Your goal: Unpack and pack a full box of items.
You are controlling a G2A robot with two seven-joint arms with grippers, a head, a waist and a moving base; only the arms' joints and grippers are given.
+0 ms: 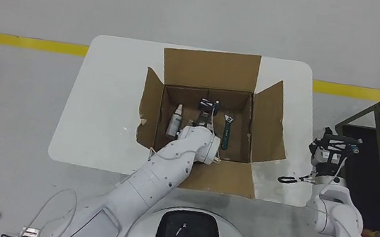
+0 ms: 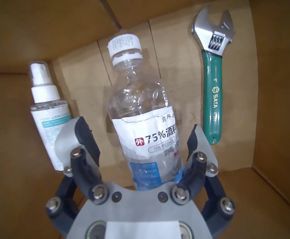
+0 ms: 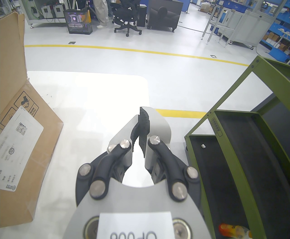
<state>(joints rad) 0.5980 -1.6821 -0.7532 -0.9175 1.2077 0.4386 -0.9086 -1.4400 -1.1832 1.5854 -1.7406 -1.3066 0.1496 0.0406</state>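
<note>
Left gripper (image 2: pixel 139 125) inside the open brown cardboard box (image 2: pixel 68 27), jaws spread either side of the clear plastic bottle with a white cap (image 2: pixel 140 106), which lies on the box floor. Flanking it in the box: a small white spray bottle (image 2: pixel 48 113) and a green-handled adjustable wrench (image 2: pixel 213 90). Right gripper (image 3: pixel 141 126) pressed together on nothing, outside the box over the white table (image 1: pixel 105 108).

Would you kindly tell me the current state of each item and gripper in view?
left gripper: open, straddling the clear bottle, not clamping it.
right gripper: shut, empty, outside the box.
box: open, flaps spread outward.
clear bottle: capped, lying in the box.
spray bottle: cap on, lying in the box.
wrench: lying flat in the box.
</note>
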